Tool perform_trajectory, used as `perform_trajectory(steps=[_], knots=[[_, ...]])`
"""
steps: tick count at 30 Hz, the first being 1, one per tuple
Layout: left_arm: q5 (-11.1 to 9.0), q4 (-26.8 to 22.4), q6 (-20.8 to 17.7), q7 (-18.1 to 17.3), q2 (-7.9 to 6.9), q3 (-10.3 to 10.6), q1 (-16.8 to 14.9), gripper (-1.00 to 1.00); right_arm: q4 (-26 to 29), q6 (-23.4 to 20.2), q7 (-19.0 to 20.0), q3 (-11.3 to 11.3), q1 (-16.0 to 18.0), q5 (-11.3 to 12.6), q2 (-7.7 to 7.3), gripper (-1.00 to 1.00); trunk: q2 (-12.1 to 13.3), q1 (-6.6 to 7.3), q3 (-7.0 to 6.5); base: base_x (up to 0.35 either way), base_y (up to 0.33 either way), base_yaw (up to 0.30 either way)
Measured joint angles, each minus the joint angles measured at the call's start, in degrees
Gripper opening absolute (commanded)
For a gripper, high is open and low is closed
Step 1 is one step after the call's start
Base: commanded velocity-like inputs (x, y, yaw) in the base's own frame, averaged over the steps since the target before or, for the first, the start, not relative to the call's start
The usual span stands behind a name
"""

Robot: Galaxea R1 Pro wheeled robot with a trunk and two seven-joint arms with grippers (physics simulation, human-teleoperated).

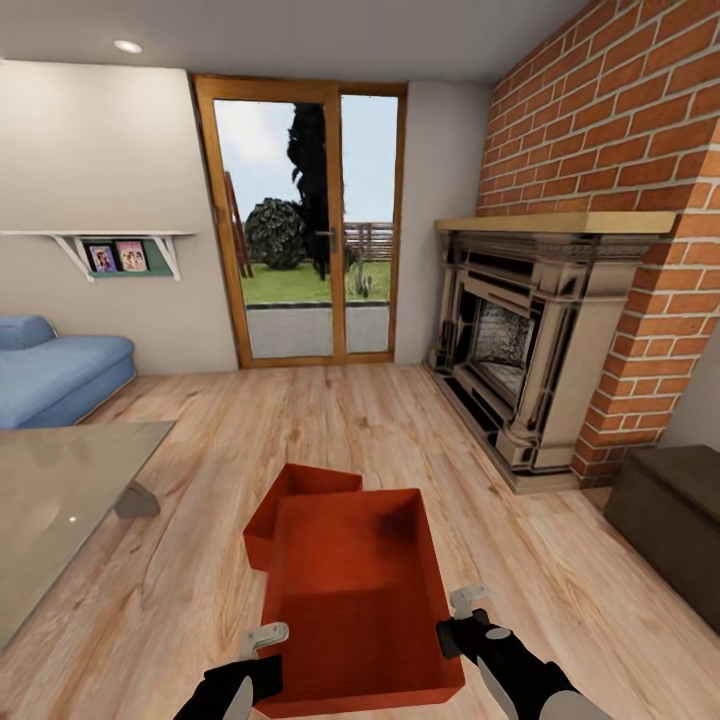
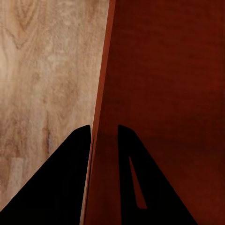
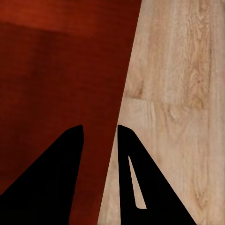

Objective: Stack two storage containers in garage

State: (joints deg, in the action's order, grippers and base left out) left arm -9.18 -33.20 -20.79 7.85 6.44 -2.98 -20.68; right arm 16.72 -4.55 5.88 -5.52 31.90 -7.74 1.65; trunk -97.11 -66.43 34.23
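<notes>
A red-orange open-top container sits upright, overlapping its twin behind, above wood-plank flooring.

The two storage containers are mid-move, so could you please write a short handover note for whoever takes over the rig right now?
Left gripper: straddles the left wall of the near container, one finger inside, one outside. Grip not confirmed.
Right gripper: the same on the right wall.
The second container lies just behind the near one, partly hidden by it.
Both are in the living room, over the wood-plank floor, near the fireplace.
Done: both arms set on the near container.
Left: carry both to the garage, set one down, stack the other on it.
</notes>
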Motion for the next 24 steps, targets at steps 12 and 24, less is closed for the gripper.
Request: perform_trajectory(steps=[12,24], knots=[[0.0,0.0,0.0,0.0,-0.01,0.0,0.0,-1.0,0.0,0.0,0.0,0.0,0.0,0.0,0.01,-1.0,4.8,2.64,-3.21,0.0,0.0,0.097],[0.0,0.0,0.0,0.0,-0.02,0.1,0.0,-1.0,0.0,0.0,0.0,0.0,0.0,0.0,0.01,-1.0,9.6,5.27,-6.2,0.0,0.0,0.03]])
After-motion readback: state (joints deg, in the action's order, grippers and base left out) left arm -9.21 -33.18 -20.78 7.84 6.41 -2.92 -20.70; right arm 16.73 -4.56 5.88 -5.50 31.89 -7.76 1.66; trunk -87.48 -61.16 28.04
